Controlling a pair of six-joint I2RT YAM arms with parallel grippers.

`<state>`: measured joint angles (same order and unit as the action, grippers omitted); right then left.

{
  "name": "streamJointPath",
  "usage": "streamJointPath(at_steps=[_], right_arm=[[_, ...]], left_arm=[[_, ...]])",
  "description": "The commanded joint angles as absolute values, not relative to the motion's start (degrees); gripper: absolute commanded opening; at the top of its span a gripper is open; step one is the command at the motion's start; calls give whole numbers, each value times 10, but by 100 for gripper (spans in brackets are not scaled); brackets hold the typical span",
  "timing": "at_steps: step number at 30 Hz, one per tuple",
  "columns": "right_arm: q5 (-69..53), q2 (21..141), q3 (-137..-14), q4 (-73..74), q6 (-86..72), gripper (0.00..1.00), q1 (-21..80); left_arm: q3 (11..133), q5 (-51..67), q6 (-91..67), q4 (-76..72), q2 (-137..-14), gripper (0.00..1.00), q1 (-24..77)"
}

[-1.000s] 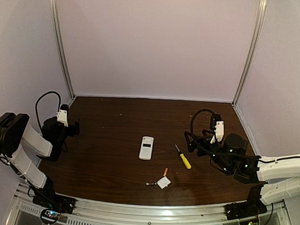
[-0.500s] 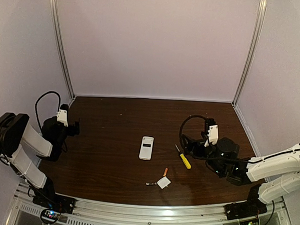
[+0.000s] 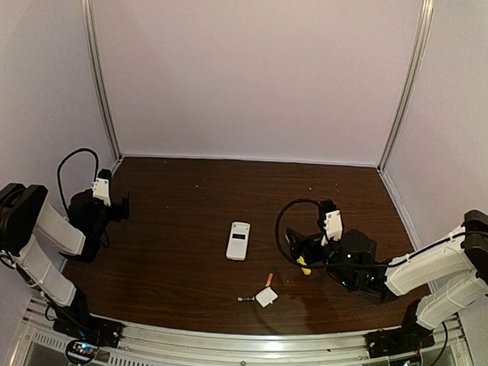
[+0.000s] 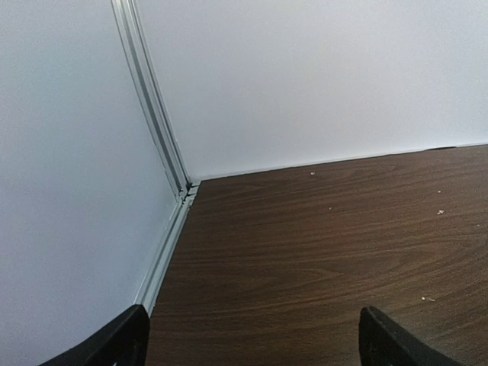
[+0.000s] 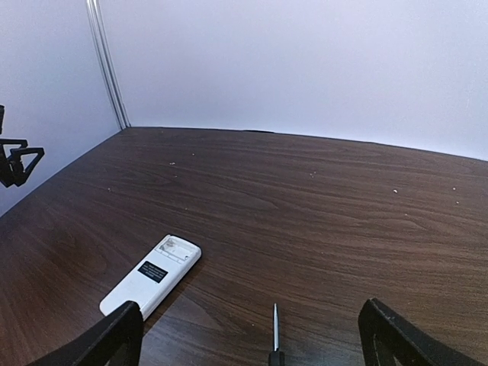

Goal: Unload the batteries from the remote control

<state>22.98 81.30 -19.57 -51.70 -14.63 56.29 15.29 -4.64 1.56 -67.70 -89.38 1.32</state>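
The remote control [image 3: 238, 240] lies white back up at the table's middle, with a dark patch on it. In the right wrist view the remote control [image 5: 151, 277] shows an uncovered compartment at its far end, pale inside. An orange battery [image 3: 269, 279] lies loose on the wood, nearer the front edge than the remote. My right gripper [image 3: 296, 244] hovers open low over the yellow-handled screwdriver [image 3: 304, 264], right of the remote; its fingers [image 5: 114, 341] hold nothing, and the screwdriver tip [image 5: 275, 324] points out between them. My left gripper [image 3: 121, 208] stands open and empty at the far left.
A small white square cover [image 3: 266, 297] lies beside the orange battery, with a tiny grey piece [image 3: 244, 299] just left of it that is too small to identify. The left wrist view faces the back left wall corner [image 4: 185, 191]. The walls close in on three sides.
My right arm has swung left and lower, and its gripper is over the screwdriver's handle. The left arm, remote, battery and cover have not moved.
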Motion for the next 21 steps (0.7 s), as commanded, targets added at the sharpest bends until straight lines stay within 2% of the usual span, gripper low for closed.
streamJointPath(at_steps=[1, 21], right_arm=[[219, 830, -199, -543, -136, 100, 567], [209, 856, -195, -576, -126, 100, 567]], left_arm=[[152, -39, 11, -708, -898, 98, 10], [151, -39, 11, -708, -898, 97, 10]])
